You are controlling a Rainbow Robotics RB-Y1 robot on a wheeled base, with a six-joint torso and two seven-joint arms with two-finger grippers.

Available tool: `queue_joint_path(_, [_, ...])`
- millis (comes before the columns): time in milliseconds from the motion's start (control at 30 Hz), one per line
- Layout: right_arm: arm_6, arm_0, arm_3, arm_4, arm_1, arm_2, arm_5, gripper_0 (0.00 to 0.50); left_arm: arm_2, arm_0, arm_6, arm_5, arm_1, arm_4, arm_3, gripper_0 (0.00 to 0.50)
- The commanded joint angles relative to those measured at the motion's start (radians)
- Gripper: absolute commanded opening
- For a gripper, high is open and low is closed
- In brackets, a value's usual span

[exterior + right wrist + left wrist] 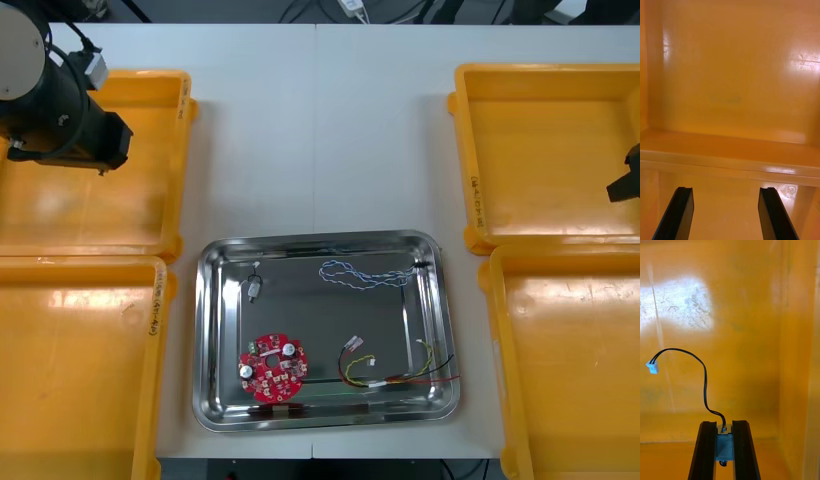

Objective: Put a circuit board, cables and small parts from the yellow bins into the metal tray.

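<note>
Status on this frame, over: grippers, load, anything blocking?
Left gripper shut on small motor with black wires, over far left bin. Right gripper open, over far right bin. Tray holds board, cables. Nothing blocking.

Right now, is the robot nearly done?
Nearly. Already in the metal tray: a red circuit board, a blue and white cable, a red and yellow cable and a small metal part. In hand: the left gripper, over a yellow bin, is shut on a small motor with black wires. The right gripper hangs open over the right bins. To do: carrying that motor to the tray.
</note>
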Motion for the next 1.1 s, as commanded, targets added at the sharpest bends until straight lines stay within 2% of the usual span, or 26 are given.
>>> queue_joint_path(33, [-0.061, 0.068, -0.005, 0.009, -0.047, -0.059, -0.034, 0.5, 0.037, -0.004, 0.078, 0.067, -0.018, 0.0, -0.124, 0.0])
queue_joint_path(300, [-0.092, 0.11, -0.005, 0.037, -0.047, -0.061, -0.06, 0.5, 0.037, -0.007, 0.193, 0.134, -0.091, 0.01, -0.251, 0.0])
queue_joint_path(433, [-0.11, 0.117, -0.005, 0.04, -0.046, -0.061, -0.062, 0.5, 0.028, -0.028, 0.246, 0.134, -0.156, -0.017, -0.294, 0.0])
queue_joint_path(667, [-0.132, 0.117, -0.005, 0.035, -0.043, -0.061, -0.062, 0.5, -0.047, -0.039, 0.351, 0.134, -0.234, -0.092, -0.336, 0.0])
queue_joint_path(933, [-0.15, 0.121, -0.005, 0.037, -0.03, -0.061, -0.063, 0.5, -0.162, -0.039, 0.447, 0.134, -0.331, -0.224, -0.342, 0.0])
queue_joint_path(1100, [-0.153, 0.121, -0.005, 0.035, -0.029, -0.061, -0.063, 0.5, -0.225, -0.037, 0.521, 0.134, -0.378, -0.25, -0.34, 0.0])
